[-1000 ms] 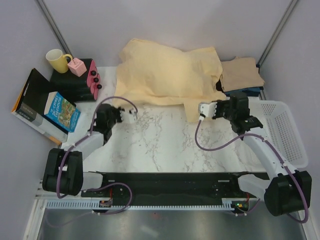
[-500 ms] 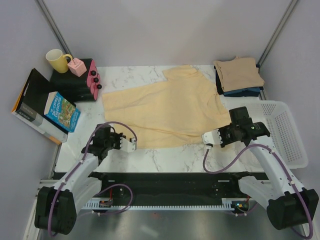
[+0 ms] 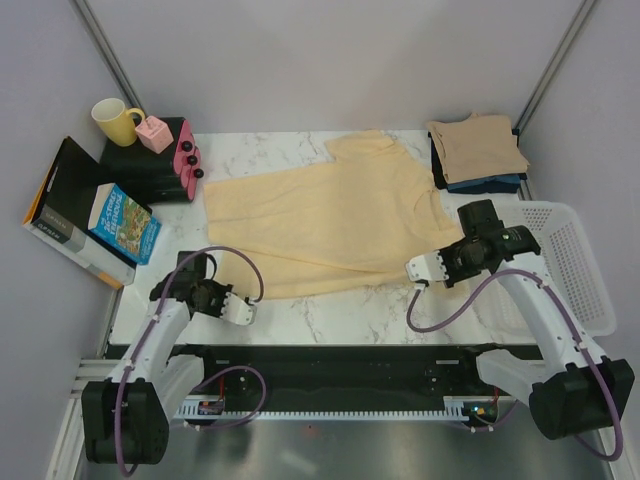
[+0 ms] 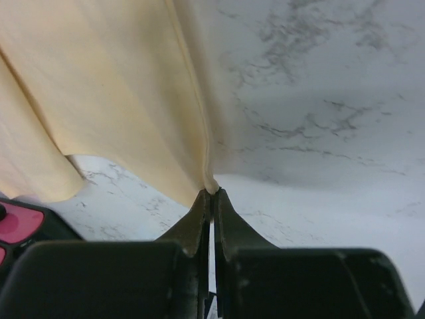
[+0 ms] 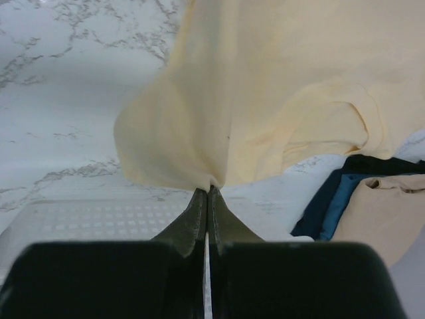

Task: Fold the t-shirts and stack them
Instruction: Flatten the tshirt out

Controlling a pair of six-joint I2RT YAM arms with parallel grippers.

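The pale yellow-cream t-shirt (image 3: 330, 215) lies spread flat across the middle of the marble table. My left gripper (image 3: 243, 310) is shut on its near-left hem corner, seen in the left wrist view (image 4: 210, 191). My right gripper (image 3: 420, 268) is shut on its near-right corner, seen in the right wrist view (image 5: 211, 186). Both corners are lifted slightly off the table. A folded tan-beige t-shirt (image 3: 478, 148) sits on folded navy/teal shirts (image 3: 485, 184) at the back right. This stack also shows in the right wrist view (image 5: 388, 206).
A white mesh basket (image 3: 570, 262) stands at the right edge, close to my right arm. At the back left are a yellow mug (image 3: 117, 120), a pink box (image 3: 155, 133), a black box (image 3: 145, 168) and books (image 3: 120, 222).
Both grippers pulled the yellow shirt, held up and stretched out between them, toward the near edge, spreading it flat. In the last half second the left gripper moved further near-left.
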